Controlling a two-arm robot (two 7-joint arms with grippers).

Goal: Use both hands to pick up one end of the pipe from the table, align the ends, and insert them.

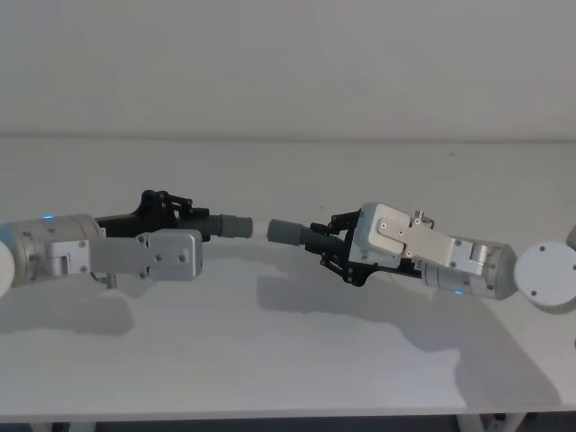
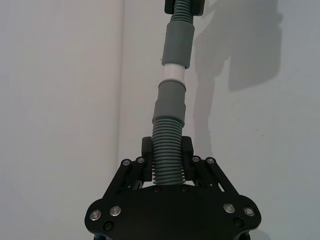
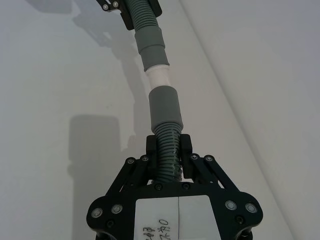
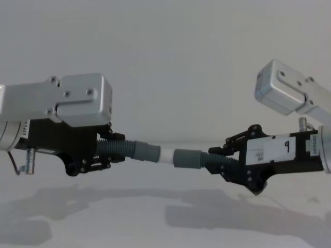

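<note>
Both pipe pieces are held in the air above the white table (image 1: 288, 360), end to end in one line. My left gripper (image 1: 184, 216) (image 2: 167, 147) is shut on the ribbed part of the left pipe piece (image 4: 121, 149), whose grey collar (image 2: 170, 100) carries the white tip (image 4: 165, 156). My right gripper (image 1: 328, 243) (image 3: 167, 145) is shut on the ribbed part of the right pipe piece (image 3: 167, 135), just behind its open grey collar (image 4: 189, 158). The white tip (image 3: 159, 75) reaches the mouth of that collar; how deep it sits I cannot tell.
Shadows of both arms fall on the table below the pipe. A plain white wall (image 1: 288, 63) rises behind the table's far edge. The table's front edge (image 1: 288, 416) lies well in front of the arms.
</note>
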